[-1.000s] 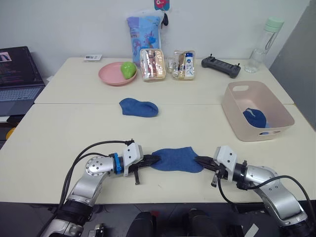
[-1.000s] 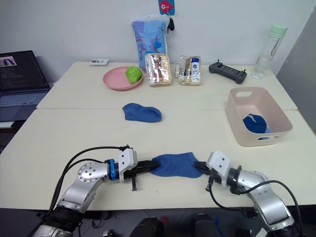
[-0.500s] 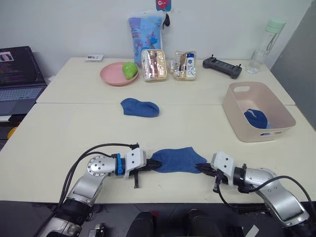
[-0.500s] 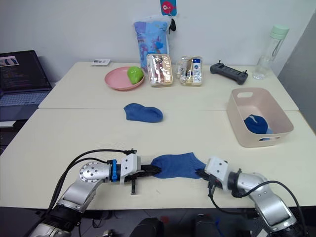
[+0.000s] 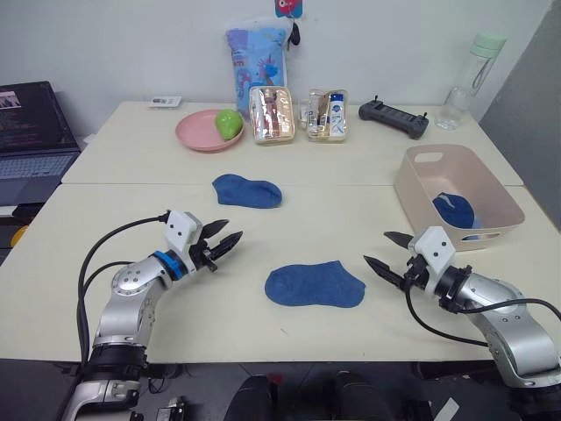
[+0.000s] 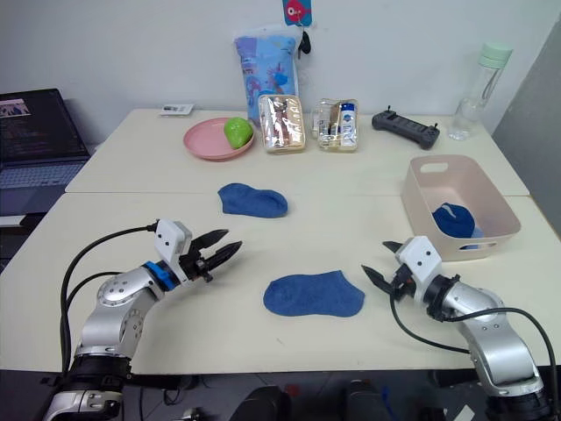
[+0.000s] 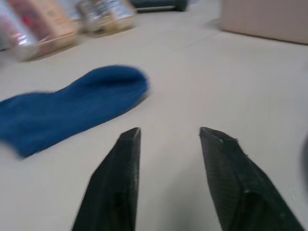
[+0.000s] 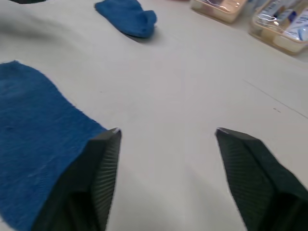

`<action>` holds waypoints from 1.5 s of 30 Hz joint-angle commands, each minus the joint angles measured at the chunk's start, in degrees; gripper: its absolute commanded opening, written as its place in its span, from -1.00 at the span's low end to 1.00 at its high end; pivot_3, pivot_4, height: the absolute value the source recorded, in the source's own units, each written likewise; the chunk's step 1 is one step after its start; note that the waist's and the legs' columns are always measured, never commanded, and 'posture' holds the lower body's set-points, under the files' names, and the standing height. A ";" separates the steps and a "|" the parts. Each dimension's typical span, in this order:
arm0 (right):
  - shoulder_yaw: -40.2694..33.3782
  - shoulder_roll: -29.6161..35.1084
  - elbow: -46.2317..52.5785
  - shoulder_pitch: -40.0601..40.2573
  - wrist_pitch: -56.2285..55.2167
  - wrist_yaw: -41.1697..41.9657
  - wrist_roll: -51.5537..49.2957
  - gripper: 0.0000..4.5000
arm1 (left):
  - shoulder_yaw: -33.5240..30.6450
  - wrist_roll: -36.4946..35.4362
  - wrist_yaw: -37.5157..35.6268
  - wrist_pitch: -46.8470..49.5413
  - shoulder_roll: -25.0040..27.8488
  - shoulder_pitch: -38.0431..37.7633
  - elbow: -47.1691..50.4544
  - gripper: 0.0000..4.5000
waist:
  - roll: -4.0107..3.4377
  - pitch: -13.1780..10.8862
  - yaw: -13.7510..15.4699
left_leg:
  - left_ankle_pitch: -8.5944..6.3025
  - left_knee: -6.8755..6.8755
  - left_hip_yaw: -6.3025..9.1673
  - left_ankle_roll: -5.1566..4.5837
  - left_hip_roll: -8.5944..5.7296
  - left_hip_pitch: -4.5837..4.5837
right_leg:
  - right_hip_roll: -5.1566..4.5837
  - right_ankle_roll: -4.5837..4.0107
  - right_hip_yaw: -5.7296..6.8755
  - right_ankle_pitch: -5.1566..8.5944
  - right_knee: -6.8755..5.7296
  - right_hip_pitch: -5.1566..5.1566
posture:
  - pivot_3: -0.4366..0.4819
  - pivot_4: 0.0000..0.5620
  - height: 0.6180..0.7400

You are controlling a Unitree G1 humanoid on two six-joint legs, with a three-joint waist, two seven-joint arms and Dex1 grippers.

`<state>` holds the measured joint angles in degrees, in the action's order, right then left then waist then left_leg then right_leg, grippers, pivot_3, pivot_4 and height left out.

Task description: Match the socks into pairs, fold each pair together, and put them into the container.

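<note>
A blue sock (image 5: 315,285) lies flat near the table's front edge, between my two grippers and touching neither. Left of it hovers my left gripper (image 5: 223,237), open and empty. My right gripper (image 5: 383,250) is open to the sock's right, also empty. A second blue sock (image 5: 247,190) rests farther back at mid-table; it appears in the left wrist view (image 7: 72,108) and the right wrist view (image 8: 127,17). The pink-beige container (image 5: 428,203) stands at the right with a folded blue sock bundle (image 5: 453,210) inside.
Along the back stand a pink plate (image 5: 195,135) with a green fruit, two clear pouches (image 5: 272,114), a patterned bag (image 5: 256,54), a black controller (image 5: 393,117) and a water bottle (image 5: 468,70). A laptop (image 5: 31,132) sits off the table's left.
Both grippers let go of the front sock's ends, opened and drew back, left one to the left and up, right one to the right. The sock now lies flat.
</note>
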<state>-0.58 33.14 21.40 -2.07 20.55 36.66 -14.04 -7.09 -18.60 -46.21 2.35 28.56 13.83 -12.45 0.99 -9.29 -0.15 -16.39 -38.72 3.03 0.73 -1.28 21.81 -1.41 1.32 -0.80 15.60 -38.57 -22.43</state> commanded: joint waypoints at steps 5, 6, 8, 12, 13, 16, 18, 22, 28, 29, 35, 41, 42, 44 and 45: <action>0.49 -2.25 1.37 -1.45 1.04 -2.73 1.03 1.00 | -0.42 2.64 4.38 -1.89 -0.90 -2.69 2.68 0.99 | 0.00 0.00 0.02 | 0.00 0.00 0.01 0.00 -0.01 -0.01 | -0.01 0.00 -0.01 0.00 0.00 0.00 | -0.05 -0.47 1.00; 0.60 -2.38 2.00 -1.55 1.62 -2.57 0.55 1.00 | -0.03 3.48 4.89 -1.96 -0.77 -2.13 2.40 0.99 | 0.00 0.00 0.02 | 0.00 0.00 0.02 0.00 -0.01 0.00 | -0.01 0.00 0.00 0.00 0.00 0.00 | -0.05 -0.47 1.00; 0.81 -2.41 3.38 -1.98 2.44 -2.22 0.06 1.00 | 1.40 5.09 6.02 -0.72 -1.16 1.29 0.62 0.99 | 0.01 0.00 0.02 | 0.00 0.00 0.00 0.00 -0.01 0.00 | -0.02 0.00 -0.01 0.00 0.00 0.00 | -0.05 -0.47 1.00; 1.19 -2.56 5.14 -4.23 4.47 -2.15 -0.66 1.00 | 4.84 9.09 7.65 -1.98 -3.53 11.82 -8.71 0.99 | 0.04 -0.02 0.43 | 0.00 -0.02 0.02 0.00 -0.09 0.01 | -0.02 0.01 0.02 -0.01 0.00 0.04 | -0.05 -0.47 1.00; 1.40 -2.51 5.72 -4.88 5.14 -2.19 -0.76 1.00 | 5.57 10.20 8.23 -2.51 -4.44 15.15 -12.43 0.99 | 0.05 -0.02 0.48 | 0.00 -0.04 0.01 0.00 -0.12 0.02 | -0.02 0.01 0.03 -0.01 0.00 0.03 | -0.05 -0.47 1.00; 1.65 -2.59 6.51 -6.04 6.52 -2.78 -0.86 1.00 | 7.54 13.61 9.18 -5.08 -5.98 22.16 -22.52 0.99 | 0.09 -0.04 0.20 | 0.00 -0.04 0.00 0.00 -0.13 0.04 | 0.01 0.02 0.04 -0.01 0.03 0.03 | -0.05 -0.47 1.00; 1.89 -2.76 6.41 -6.76 7.00 -3.74 -0.16 1.00 | 9.90 16.90 9.45 -7.95 -6.66 26.93 -30.31 0.99 | 0.09 -0.04 -0.07 | 0.00 0.00 -0.02 0.00 -0.12 0.04 | 0.01 0.06 0.01 0.02 0.04 0.00 | -0.05 -0.47 1.00; 3.68 -1.78 6.61 -6.12 6.24 -4.22 2.52 1.00 | 11.52 19.98 11.59 -10.98 -8.77 34.06 -41.66 0.99 | 0.12 -0.06 -0.16 | 0.00 0.00 -0.06 0.00 -0.10 0.14 | 0.03 0.07 -0.01 0.02 -0.09 -0.21 | -0.05 -0.47 1.00; 3.62 -2.86 8.51 -5.59 7.54 -5.64 2.29 1.00 | 10.46 21.34 16.15 -13.49 -10.96 39.55 -51.50 0.61 | 0.19 -0.10 -0.08 | 0.00 -0.02 -0.07 -0.01 -0.11 0.18 | 0.04 0.07 0.01 0.02 -0.12 -0.23 | -0.05 -0.47 1.00; 3.46 -2.82 8.77 -5.41 7.64 -5.73 2.24 1.00 | 10.08 21.08 16.32 -13.60 -11.35 40.03 -52.49 0.46 | 0.19 -0.10 -0.07 | 0.00 -0.02 -0.08 0.00 -0.11 0.18 | 0.04 0.07 0.00 0.02 -0.11 -0.23 | -0.05 -0.47 1.00; 2.71 -2.46 9.76 -4.80 8.14 -6.26 1.97 1.00 | 7.63 19.71 17.23 -13.40 -12.56 42.03 -55.86 -0.40 | 0.19 -0.10 -0.09 | 0.00 -0.02 -0.07 0.00 -0.11 0.18 | 0.04 0.07 0.01 0.02 -0.13 -0.24 | -0.05 -0.47 1.00; 3.10 -2.51 10.75 -4.79 8.78 -5.84 1.42 1.00 | 6.75 19.59 13.25 -14.30 -12.80 41.77 -54.96 -1.00 | 0.20 -0.11 -0.10 | 0.00 -0.02 -0.09 0.00 -0.11 0.18 | 0.04 0.07 0.02 0.02 -0.14 -0.24 | -0.05 -0.47 1.00; 3.19 -2.45 10.98 -4.78 9.02 -5.61 1.17 1.00 | 6.85 19.40 11.33 -14.72 -12.82 41.37 -54.04 -1.00 | 0.20 -0.11 -0.09 | 0.00 -0.02 -0.08 0.00 -0.11 0.18 | 0.05 0.07 0.02 0.02 -0.14 -0.25 | -0.05 -0.47 1.00; 3.56 -2.12 11.17 -4.80 9.31 -5.22 1.18 1.00 | 7.41 19.09 6.75 -15.20 -12.69 39.95 -51.53 -1.00 | 0.20 -0.11 -0.10 | 0.01 -0.02 -0.07 0.01 -0.11 0.19 | 0.05 0.07 0.03 0.02 -0.14 -0.25 | -0.05 -0.47 1.00; 3.64 -2.13 11.21 -4.86 9.40 -5.22 1.18 1.00 | 7.71 18.86 4.52 -15.16 -12.62 39.07 -49.76 -1.00 | 0.20 -0.11 -0.09 | 0.01 -0.02 -0.09 0.01 -0.11 0.19 | 0.05 0.07 0.02 0.02 -0.14 -0.25 | -0.05 -0.47 1.00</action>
<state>3.55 30.65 30.08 -6.71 29.89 31.25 -12.49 0.27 1.37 -38.07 -11.30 15.86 53.47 -66.19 1.19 -9.40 -0.25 -16.38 -38.74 2.94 0.74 -1.39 22.00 -1.36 1.39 -0.78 15.62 -38.70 -22.69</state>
